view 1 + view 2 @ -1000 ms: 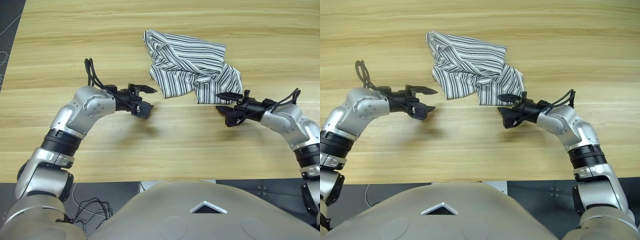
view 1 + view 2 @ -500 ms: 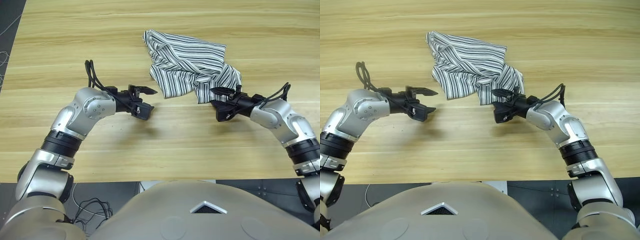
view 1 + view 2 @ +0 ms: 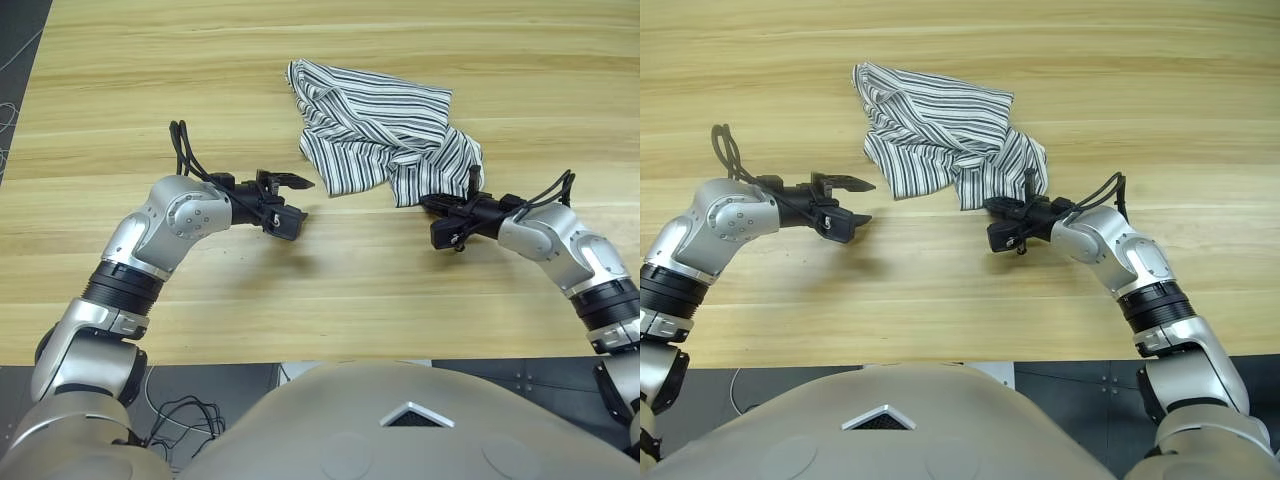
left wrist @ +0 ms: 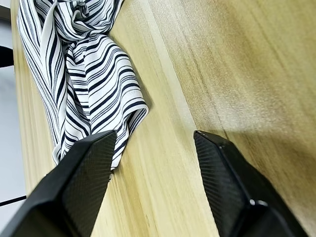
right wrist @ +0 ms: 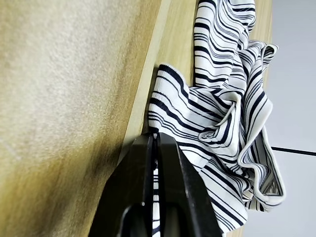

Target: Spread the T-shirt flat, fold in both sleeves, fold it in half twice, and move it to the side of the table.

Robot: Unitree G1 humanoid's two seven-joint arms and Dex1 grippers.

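— Nearest the robot, on its left, the left gripper (image 4: 154, 134) hangs just above the table (image 3: 150, 60), jaws spread wide with nothing between them.
— Aimed where?
— At the near left corner of the T-shirt (image 3: 375, 130). The wrist view has that striped corner just beyond one fingertip, apart from it. It reads as a gripper lined up to take its own corner.
— And on the right?
— Different story. The right gripper (image 5: 154, 138) sits low at the near right hem, jaws pressed together with striped cloth caught between them. I'd call that a pinch on the hem edge.
— Why so low, from the side?
— My guess is that thin cloth lying on wood offers only its edge, so the fingers come in nearly level with the tabletop.
— The garment itself?
— Further out, mid-table and a touch right of centre, crumpled in a heap. Folds are piled on folds, with a flatter panel toward the far left. I can't pick out sleeves or collar.
— How far along, then?
— Barely started, I'd say. Spreading comes first and nothing lies flat. One near corner per arm would let them pull it open. The risk is a pinch that slips, or one that grabs two layers and drags the whole bunch.
— Beyond it?
— Wood-grain tabletop carrying on past the heap.
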